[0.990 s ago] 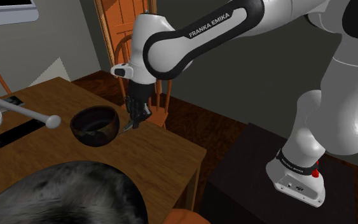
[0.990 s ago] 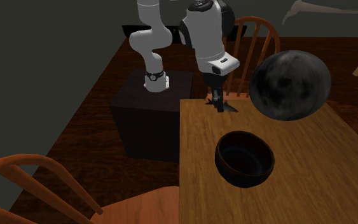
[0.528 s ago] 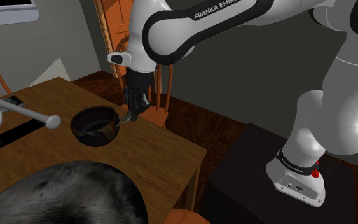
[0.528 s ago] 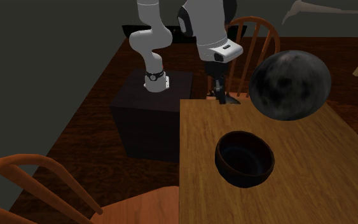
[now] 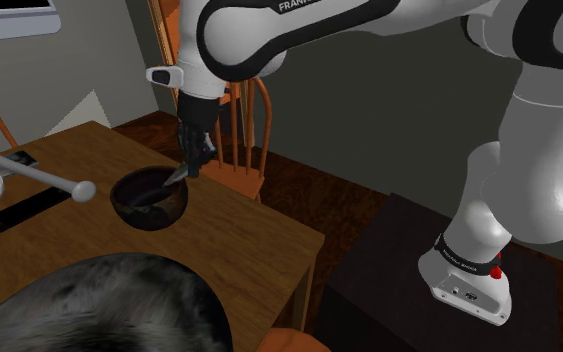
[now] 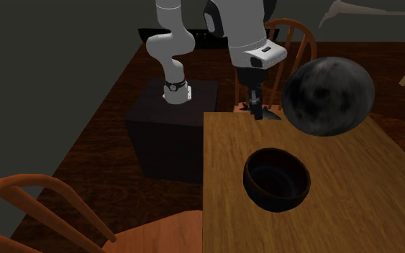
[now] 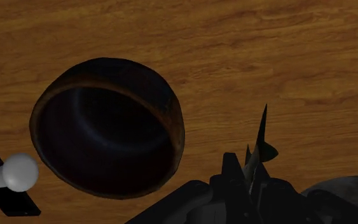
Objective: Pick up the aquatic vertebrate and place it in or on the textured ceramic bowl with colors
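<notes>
A small dark fish [image 5: 181, 177] with pointed fins hangs above the wooden table [image 5: 259, 240], clasped between the fingers of my black gripper [image 5: 191, 163]. In the wrist view the fish [image 7: 260, 141] sticks out past the gripper [image 7: 250, 181], with the table below it. The dark round bowl [image 7: 171, 108] with a brownish rim lies off to one side of the fish, not under it. The bowl [image 5: 149, 200] stands upright on the table, just left of the gripper in the shoulder view. In the second exterior view the gripper [image 6: 256, 108] and fish [image 6: 266, 115] hover near the table's far edge, beyond the bowl [image 6: 277, 180].
A large dark grey fuzzy ball [image 6: 328, 86] rests on the table [image 6: 226, 215] close to the gripper. A white rod ending in a ball [image 5: 44, 180] and a flat black slab [image 5: 29, 208] lie past the bowl. Wooden chairs [image 5: 237, 130] stand behind the table.
The gripper has risen off the table with the fish in it. It has moved toward the shoulder view's left, closer to the bowl.
</notes>
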Controlling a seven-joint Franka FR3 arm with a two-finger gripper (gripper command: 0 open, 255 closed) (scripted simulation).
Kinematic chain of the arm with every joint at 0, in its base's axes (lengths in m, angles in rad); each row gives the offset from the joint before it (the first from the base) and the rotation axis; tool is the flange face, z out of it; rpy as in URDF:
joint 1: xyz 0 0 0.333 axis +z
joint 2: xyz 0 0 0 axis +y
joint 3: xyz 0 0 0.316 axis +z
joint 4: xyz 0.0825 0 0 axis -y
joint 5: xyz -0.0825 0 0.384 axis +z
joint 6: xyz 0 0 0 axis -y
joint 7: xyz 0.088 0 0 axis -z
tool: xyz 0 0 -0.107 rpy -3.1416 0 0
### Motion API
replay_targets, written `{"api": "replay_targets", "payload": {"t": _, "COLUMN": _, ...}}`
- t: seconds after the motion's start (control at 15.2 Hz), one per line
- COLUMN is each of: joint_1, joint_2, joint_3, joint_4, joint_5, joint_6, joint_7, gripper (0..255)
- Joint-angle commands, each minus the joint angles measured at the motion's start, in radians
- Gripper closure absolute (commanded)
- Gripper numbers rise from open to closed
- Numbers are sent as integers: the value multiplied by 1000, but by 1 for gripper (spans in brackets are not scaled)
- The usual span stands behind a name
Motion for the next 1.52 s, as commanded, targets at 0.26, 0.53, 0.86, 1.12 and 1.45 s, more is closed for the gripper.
{"api": "replay_targets", "payload": {"t": 0.26, "joint_1": 1, "joint_2": 272, "joint_3": -9, "joint_4": 388, "joint_5": -35, "joint_6": -117, "joint_7": 19, "gripper": 255}}
{"api": "replay_targets", "payload": {"t": 0.53, "joint_1": 6, "joint_2": 527, "joint_3": -15, "joint_4": 793, "joint_5": -59, "joint_6": -266, "joint_7": 42, "gripper": 255}}
{"api": "replay_targets", "payload": {"t": 0.86, "joint_1": 10, "joint_2": 641, "joint_3": -17, "joint_4": 946, "joint_5": -66, "joint_6": -305, "joint_7": 45, "gripper": 255}}
{"api": "replay_targets", "payload": {"t": 1.12, "joint_1": 8, "joint_2": 618, "joint_3": -16, "joint_4": 852, "joint_5": -62, "joint_6": -236, "joint_7": 31, "gripper": 255}}
{"api": "replay_targets", "payload": {"t": 1.45, "joint_1": 6, "joint_2": 607, "joint_3": -16, "joint_4": 772, "joint_5": -57, "joint_6": -168, "joint_7": 17, "gripper": 255}}
